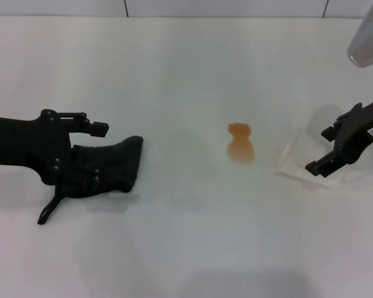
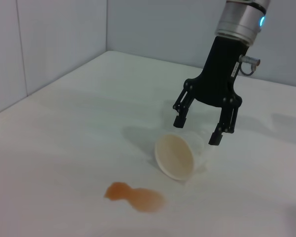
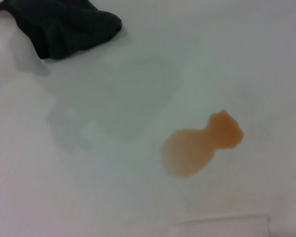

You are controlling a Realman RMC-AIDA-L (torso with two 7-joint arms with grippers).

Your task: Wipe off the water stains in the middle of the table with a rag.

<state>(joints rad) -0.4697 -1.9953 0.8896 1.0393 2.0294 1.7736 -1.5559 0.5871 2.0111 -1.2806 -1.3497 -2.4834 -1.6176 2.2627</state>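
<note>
A: Fingers on the right gripper [image 2: 201,131] are spread apart, poised just above the white paper cup [image 2: 176,157], which lies on its side with its mouth toward the spill.

B: And the left gripper [image 1: 81,155]?

A: It is raised over the left of the surface [image 1: 186,248], above the rag [image 1: 109,166]. One finger [image 1: 93,127] shows beside the cloth at its far edge, but the fingers do not clamp the cloth.

B: Where is the rag against the stain?

A: The rag lies crumpled on the left, a thin dark strip [image 1: 50,210] trailing from its near end. The water stains [image 1: 240,143], an orange-brown hourglass patch, lie near the middle, well apart from the rag and untouched.

B: The cup?

A: To the right of the stain, close beside it but not touching.
</note>
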